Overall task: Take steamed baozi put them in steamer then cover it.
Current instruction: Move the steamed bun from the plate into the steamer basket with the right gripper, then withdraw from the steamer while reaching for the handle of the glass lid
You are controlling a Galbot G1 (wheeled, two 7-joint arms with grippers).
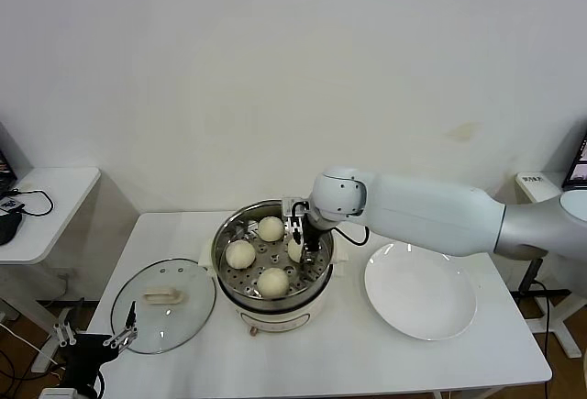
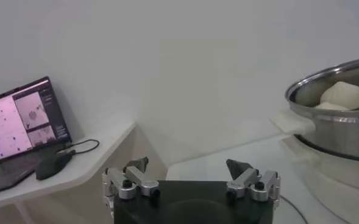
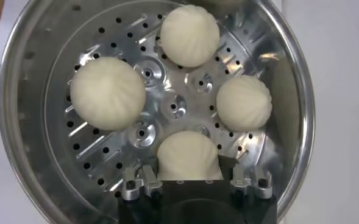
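head view: white table (image 1: 321, 353), white wall; right fingers (image 1: 306, 249) loosely around baozi (image 1: 295, 249).

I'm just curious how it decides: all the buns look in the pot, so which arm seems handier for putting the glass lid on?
Probably the left. The left gripper, open, hovers beside the cover at the table's left; the right gripper is inside the steamer at the fourth baozi.

Head view looks forward and down across the table (image 1: 165, 234). Right wrist view looks straight down, close, into the steamer (image 3: 21, 122). Left wrist view faces the steamer (image 2: 331, 128) sideways from low; all views share it.
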